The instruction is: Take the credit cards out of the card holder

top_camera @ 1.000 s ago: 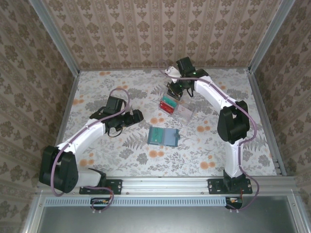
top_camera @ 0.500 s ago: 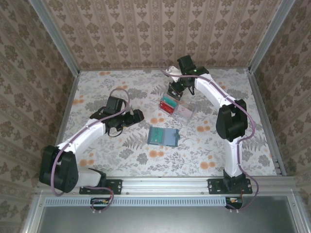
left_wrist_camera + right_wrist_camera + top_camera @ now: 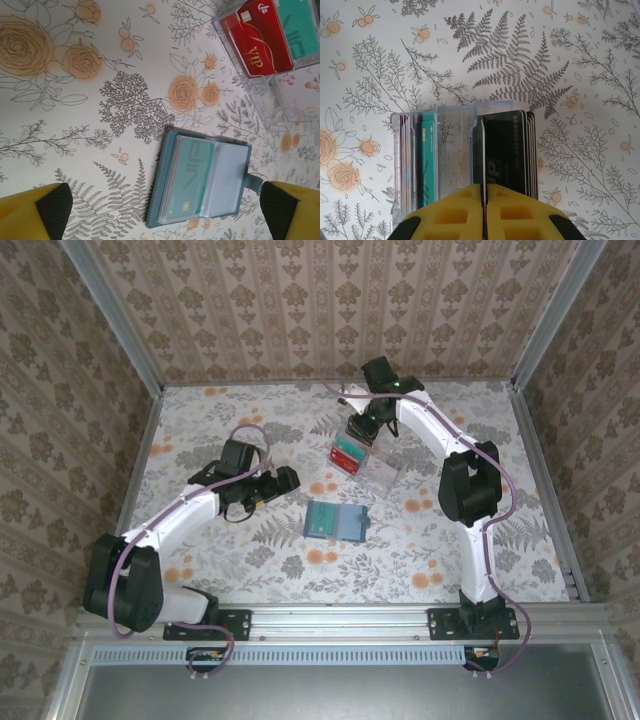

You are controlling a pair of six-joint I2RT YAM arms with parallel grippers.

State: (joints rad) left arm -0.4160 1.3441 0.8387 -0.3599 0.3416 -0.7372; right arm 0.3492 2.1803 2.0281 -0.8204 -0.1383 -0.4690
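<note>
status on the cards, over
Left gripper open by card holder. Right gripper shut on thin card over clear box. Teal card in holder pocket. Nothing blocking.

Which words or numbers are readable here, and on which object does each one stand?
"VIP": red card in the clear box.
"VIP": second green card beside it.
"VIP": green card in the card holder.
"NO:88880835", digits uncertain: black card.
The red card's logo is too blurred to read.
</note>
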